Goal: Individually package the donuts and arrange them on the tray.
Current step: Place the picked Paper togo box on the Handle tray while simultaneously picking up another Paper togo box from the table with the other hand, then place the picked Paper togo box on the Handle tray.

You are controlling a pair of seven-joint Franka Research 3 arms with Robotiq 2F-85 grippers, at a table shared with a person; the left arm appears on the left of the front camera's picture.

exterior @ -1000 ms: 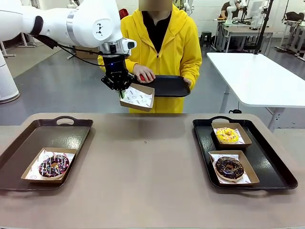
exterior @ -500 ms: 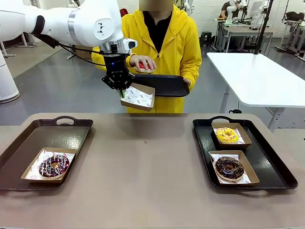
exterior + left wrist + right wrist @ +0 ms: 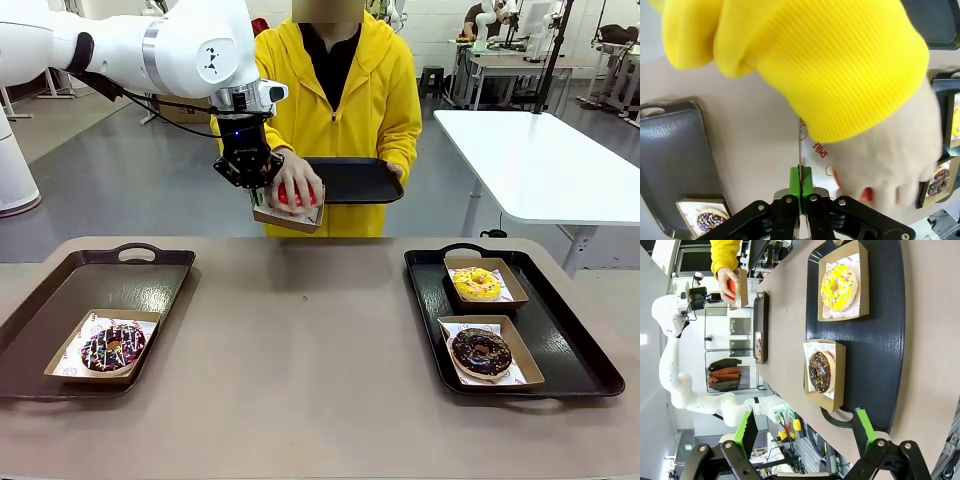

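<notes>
Four ring donuts. The glossy red-iced donut (image 3: 288, 195) is held above the table's far edge, largely covered by a person's fingers, at a small cardboard box. The chocolate donut with coloured sprinkles (image 3: 112, 346) lies flat in a paper-lined box on the left tray. The yellow-iced donut (image 3: 477, 283) and, nearer the camera, the dark chocolate donut (image 3: 481, 352) each lie flat in their own boxes on the right tray.
</notes>
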